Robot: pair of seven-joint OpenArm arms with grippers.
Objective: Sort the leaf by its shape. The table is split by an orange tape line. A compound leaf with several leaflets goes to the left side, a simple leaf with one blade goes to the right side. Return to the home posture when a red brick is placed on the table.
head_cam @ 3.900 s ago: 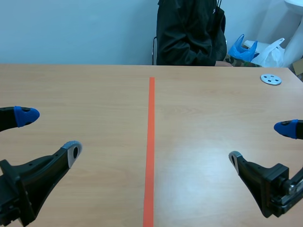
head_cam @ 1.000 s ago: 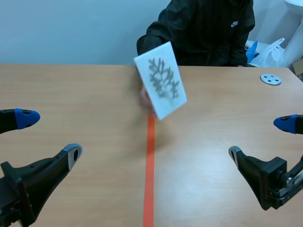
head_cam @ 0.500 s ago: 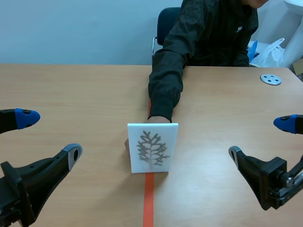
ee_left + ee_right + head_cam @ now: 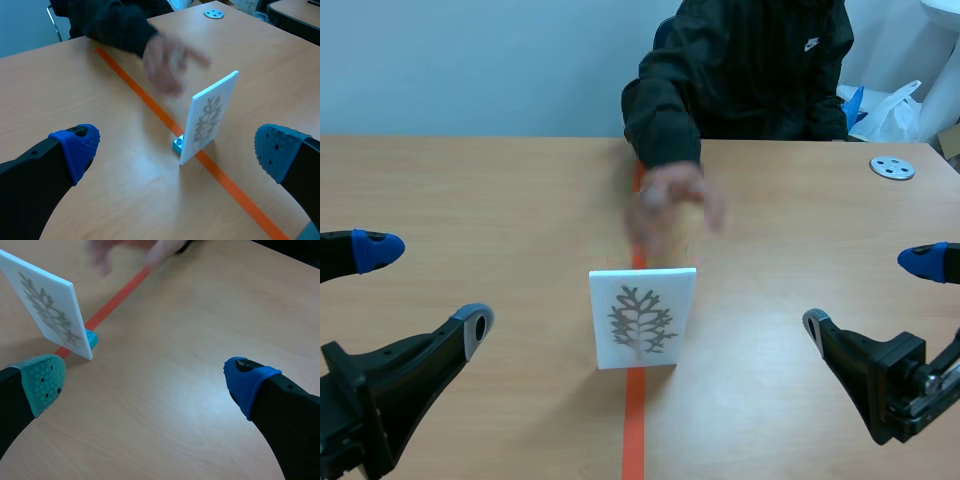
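While the leaf card stands upright on the orange tape line, near-centre, left gripper and right gripper hang spread and empty. Sorting not begun. Leaf judged compound: next, grasp the card's edges and carry it left.

The leaf card stands upright on the orange tape line, with bare table open on both its sides. A person's hand hangs over the line just behind it, barring that way. A metal disc lies well apart.
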